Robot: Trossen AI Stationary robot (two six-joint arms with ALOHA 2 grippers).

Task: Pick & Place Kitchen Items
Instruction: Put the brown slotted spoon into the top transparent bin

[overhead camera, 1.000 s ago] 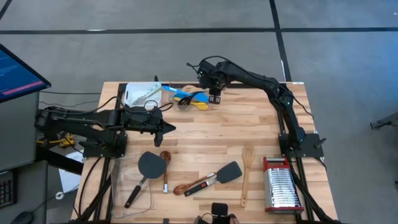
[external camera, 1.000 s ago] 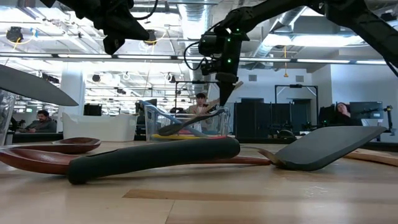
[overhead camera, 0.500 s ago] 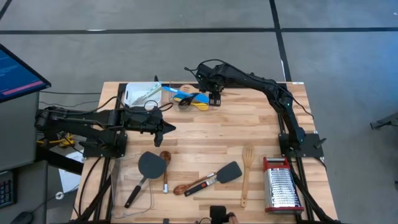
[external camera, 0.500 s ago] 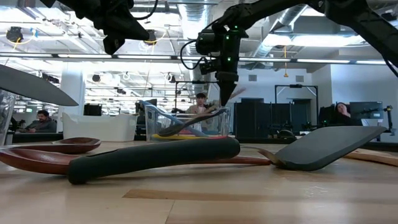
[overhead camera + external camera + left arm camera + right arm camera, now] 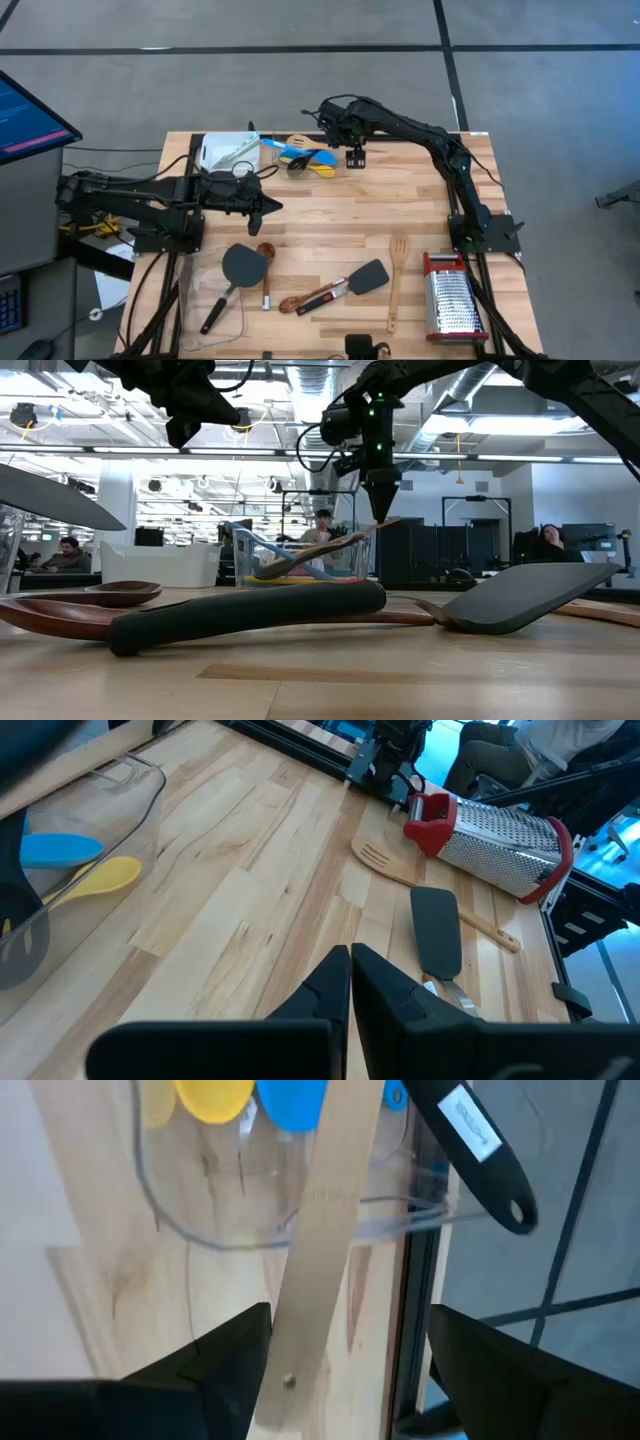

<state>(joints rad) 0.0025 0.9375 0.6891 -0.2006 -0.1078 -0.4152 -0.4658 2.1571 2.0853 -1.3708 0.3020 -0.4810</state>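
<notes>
A clear tub (image 5: 283, 146) at the table's far side holds a blue spoon (image 5: 292, 1098), a yellow spoon (image 5: 213, 1096) and a black-handled utensil (image 5: 480, 1140). A light wooden utensil (image 5: 325, 1210) lies in it too. Its handle (image 5: 372, 530) crosses the tub's rim and sticks out toward the table's right. My right gripper (image 5: 355, 158) hangs open just above that handle end, pointing steeply down, one finger on either side of the handle. My left gripper (image 5: 275, 206) waits shut above the table's left middle, holding nothing.
On the near half of the table lie a black spatula (image 5: 238, 268), two wooden spoons (image 5: 265, 270) (image 5: 291, 303), a dark grey spatula (image 5: 362, 278) and a wooden slotted spatula (image 5: 397, 275). A steel grater (image 5: 450, 298) is near right. A white tray (image 5: 222, 152) is beside the tub.
My right gripper has opened wide and let go of the wooden utensil. It has risen a little, drifted toward the table's right and tipped. The utensil's handle, held raised before, has dropped onto the tub's rim.
</notes>
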